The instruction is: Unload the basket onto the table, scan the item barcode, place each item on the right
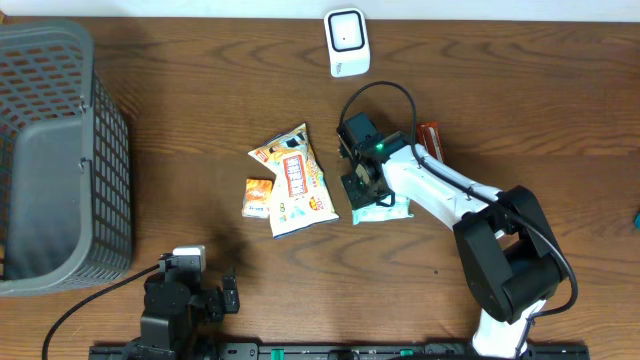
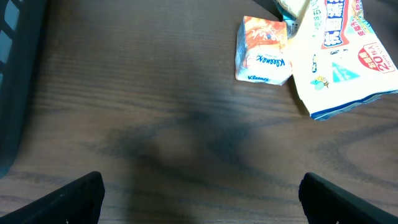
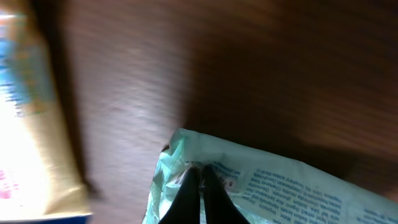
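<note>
Overhead, a pale green packet point(image 1: 392, 211) is seen at frame centre, pinched by the right gripper point(image 1: 358, 193); the scanner point(image 1: 347, 42) is set at top centre, well apart. From the left wrist, the left gripper point(image 2: 202, 199) is held spread wide over the table point(image 2: 155, 124), nothing grasped; a tissue pack point(image 2: 264, 51) lies upper right. From the right wrist, the fingertips point(image 3: 189, 186) are pressed together on the packet's crumpled edge.

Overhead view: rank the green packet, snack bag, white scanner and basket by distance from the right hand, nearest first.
1. Green packet: pinched in the right hand.
2. Snack bag: just to the hand's left.
3. White scanner: farther off, at the top of the view.
4. Basket: far left side.
</note>
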